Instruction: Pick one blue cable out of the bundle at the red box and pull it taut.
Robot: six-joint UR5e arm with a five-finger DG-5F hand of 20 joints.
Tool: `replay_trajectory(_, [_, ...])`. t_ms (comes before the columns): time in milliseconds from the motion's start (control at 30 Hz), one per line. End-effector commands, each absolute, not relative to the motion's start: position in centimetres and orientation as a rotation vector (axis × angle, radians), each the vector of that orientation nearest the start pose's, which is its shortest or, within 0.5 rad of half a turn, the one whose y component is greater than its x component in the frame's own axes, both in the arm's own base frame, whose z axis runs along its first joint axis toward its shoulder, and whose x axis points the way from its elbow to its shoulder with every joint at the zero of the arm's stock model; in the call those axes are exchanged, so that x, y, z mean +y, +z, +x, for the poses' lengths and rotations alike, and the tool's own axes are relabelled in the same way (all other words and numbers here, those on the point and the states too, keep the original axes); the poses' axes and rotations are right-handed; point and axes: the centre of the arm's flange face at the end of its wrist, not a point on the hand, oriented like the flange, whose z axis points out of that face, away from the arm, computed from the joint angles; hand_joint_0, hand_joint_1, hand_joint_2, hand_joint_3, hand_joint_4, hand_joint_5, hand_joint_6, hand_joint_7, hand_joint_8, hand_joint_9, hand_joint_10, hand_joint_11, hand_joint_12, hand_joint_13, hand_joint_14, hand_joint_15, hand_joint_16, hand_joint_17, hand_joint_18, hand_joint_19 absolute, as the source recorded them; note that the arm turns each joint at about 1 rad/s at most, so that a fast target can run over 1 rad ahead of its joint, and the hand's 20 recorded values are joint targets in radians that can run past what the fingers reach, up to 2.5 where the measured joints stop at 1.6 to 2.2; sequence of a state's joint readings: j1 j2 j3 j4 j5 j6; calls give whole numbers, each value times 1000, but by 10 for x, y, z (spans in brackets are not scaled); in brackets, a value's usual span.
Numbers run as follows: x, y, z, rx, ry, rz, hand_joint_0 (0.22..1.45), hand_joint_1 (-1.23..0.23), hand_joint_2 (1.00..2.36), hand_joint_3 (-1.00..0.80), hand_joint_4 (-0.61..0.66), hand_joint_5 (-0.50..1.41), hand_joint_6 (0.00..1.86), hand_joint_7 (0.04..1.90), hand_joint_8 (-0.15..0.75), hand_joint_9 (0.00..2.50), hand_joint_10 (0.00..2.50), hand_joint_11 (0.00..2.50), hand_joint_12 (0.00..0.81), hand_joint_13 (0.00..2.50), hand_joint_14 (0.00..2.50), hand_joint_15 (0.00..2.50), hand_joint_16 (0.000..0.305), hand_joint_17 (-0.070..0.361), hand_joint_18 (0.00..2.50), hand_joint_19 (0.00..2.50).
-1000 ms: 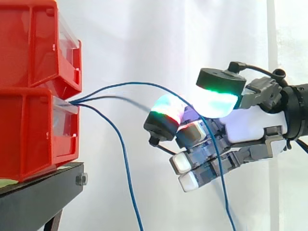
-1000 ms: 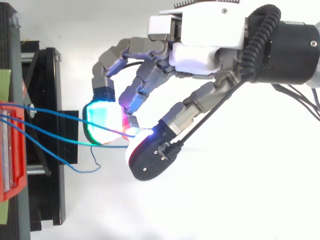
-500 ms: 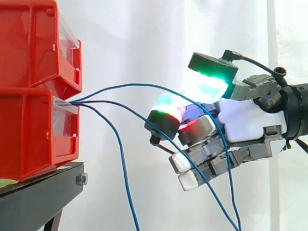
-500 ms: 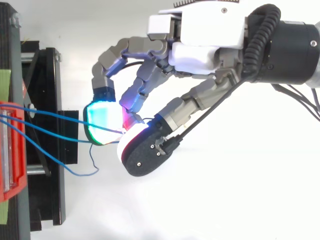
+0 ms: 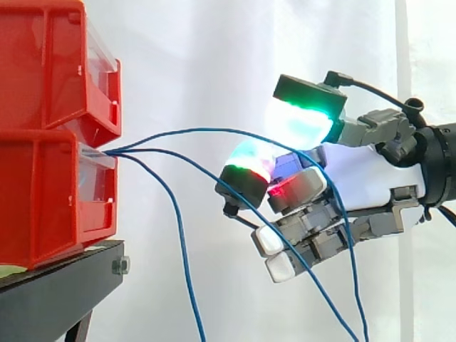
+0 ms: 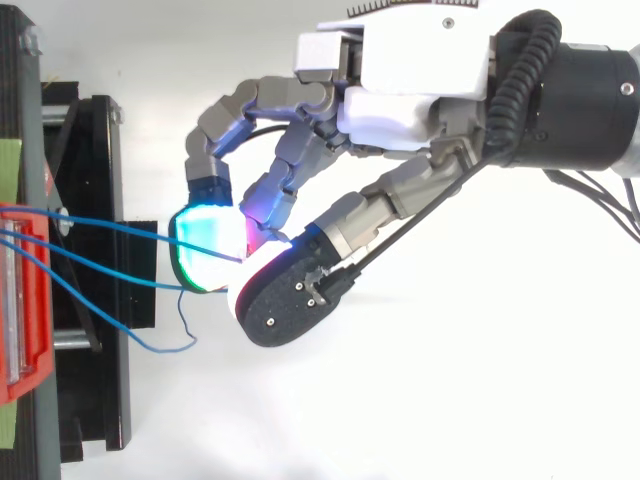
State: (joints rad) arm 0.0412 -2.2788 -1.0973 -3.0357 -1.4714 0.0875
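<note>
Red bins point(image 5: 50, 142) of glossy moulded plastic, as we see them, with clear, shiny plastic panes point(image 5: 96, 178) at the front. They sit on a stand point(image 5: 57, 296) of matt black metal that carries a dull steel nut point(image 5: 120, 266). The blue cables point(image 5: 206, 130) wear a smooth, faintly shiny plastic sheath. Behind them, the white curtain point(image 5: 214, 57) is soft matt cloth in loose folds. We read the palm shell of the hand point(image 5: 370, 178) as smooth, glossy white plastic, framed by grey, satin-finished, metal-looking parts.
</note>
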Motion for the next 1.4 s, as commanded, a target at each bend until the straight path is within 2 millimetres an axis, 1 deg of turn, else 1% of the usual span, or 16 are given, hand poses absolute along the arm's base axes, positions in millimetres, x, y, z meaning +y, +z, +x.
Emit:
replay_trajectory(0, [-112, 282, 749, 1215, 1156, 1389, 550, -839, 1000, -500, 188, -191, 884, 987, 345, 1173, 7, 1424, 364, 877, 21, 549, 55, 125, 659, 423])
replay_trajectory(200, [-111, 283, 749, 1215, 1158, 1388, 549, -838, 1000, -500, 186, -186, 878, 1007, 336, 1202, 5, 1481, 366, 895, 20, 549, 55, 125, 672, 423])
replay_trajectory(600, [-111, 283, 749, 1215, 1161, 1386, 546, -797, 1000, -500, 175, -161, 859, 1058, 340, 1256, 6, 1481, 372, 924, 20, 561, 54, 122, 687, 438])
replay_trajectory(767, [-111, 282, 749, 1217, 1162, 1388, 570, -779, 1003, -454, 174, -153, 855, 1079, 333, 1269, 7, 1491, 367, 925, 20, 559, 53, 118, 689, 449])
replay_trajectory(967, [-111, 283, 749, 1218, 1161, 1386, 604, -772, 1011, -343, 143, -144, 854, 1117, 328, 1264, 10, 1485, 364, 921, 20, 559, 51, 116, 686, 448])
replay_trajectory(1233, [-111, 282, 749, 1221, 1160, 1386, 603, -793, 1017, -230, 74, -133, 859, 1162, 330, 1235, 11, 1463, 357, 904, 20, 557, 51, 114, 681, 444])
replay_trajectory(1367, [-111, 282, 749, 1222, 1159, 1385, 602, -806, 1019, -196, 67, -127, 857, 1180, 330, 1219, 12, 1439, 355, 896, 22, 556, 50, 113, 679, 445])
